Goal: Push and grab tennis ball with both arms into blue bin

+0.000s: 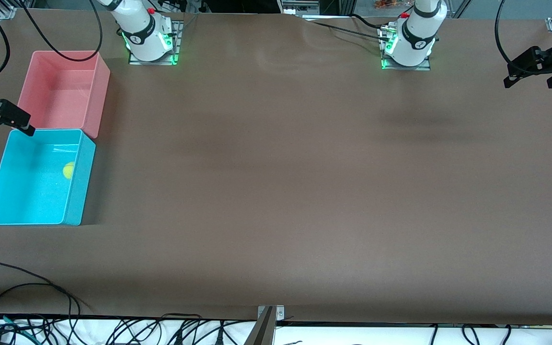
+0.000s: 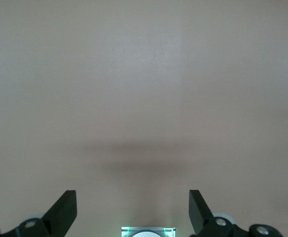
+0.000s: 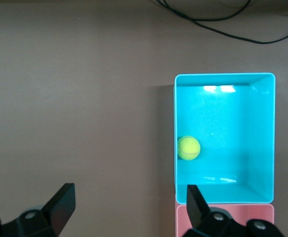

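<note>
The tennis ball (image 1: 68,170) lies inside the blue bin (image 1: 27,196), against the wall that faces the table's middle. In the right wrist view the tennis ball (image 3: 188,147) rests against that same wall of the blue bin (image 3: 223,75). My right gripper (image 1: 7,127) hangs open and empty, high in the air at the right arm's end of the table, where the two bins meet; its fingers (image 3: 60,202) hold nothing. My left gripper (image 1: 530,82) waits open and empty, raised over the left arm's end of the table, with only bare table under it (image 2: 133,207).
A pink bin (image 1: 60,96) stands touching the blue bin, farther from the front camera, and holds nothing; its edge (image 3: 223,217) shows in the right wrist view. Black cables (image 1: 27,282) trail along the table's near edge. The arm bases (image 1: 149,43) (image 1: 408,48) stand at the back.
</note>
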Action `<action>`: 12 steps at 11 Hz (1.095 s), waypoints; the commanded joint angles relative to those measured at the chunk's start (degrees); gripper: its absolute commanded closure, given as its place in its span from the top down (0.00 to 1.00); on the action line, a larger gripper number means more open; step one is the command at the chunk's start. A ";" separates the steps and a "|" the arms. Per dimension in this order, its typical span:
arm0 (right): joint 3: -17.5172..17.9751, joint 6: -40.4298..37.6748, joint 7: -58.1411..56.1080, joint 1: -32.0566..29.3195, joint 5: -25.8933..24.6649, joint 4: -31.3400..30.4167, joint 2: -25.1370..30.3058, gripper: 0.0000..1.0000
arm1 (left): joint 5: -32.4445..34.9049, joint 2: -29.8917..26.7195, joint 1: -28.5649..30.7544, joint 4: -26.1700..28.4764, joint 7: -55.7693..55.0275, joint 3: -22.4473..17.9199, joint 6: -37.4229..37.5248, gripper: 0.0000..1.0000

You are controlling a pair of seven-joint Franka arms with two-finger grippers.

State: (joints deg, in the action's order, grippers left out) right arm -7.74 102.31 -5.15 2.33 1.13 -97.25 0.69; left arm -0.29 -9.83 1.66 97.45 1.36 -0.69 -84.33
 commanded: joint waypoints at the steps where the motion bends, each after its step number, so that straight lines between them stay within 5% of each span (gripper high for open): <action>1: 0.62 -1.57 0.67 -0.22 -2.08 -0.49 1.95 1.00 | 0.73 0.60 0.01 -1.65 -0.48 0.08 1.27 1.00; 6: 4.13 -4.92 3.38 -0.22 -3.67 0.75 2.03 1.00 | 0.73 0.60 0.01 -1.65 -0.66 0.25 1.36 1.00; 12: 4.14 -5.89 4.19 0.05 -2.62 3.56 1.59 1.00 | 0.73 0.60 0.01 -1.56 -0.57 0.08 1.36 1.00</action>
State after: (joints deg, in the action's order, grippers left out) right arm -3.79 98.13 -2.36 2.33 -1.28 -96.21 2.23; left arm -0.29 -9.83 1.66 97.45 1.36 -0.68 -84.32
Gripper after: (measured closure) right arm 0.000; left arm 0.000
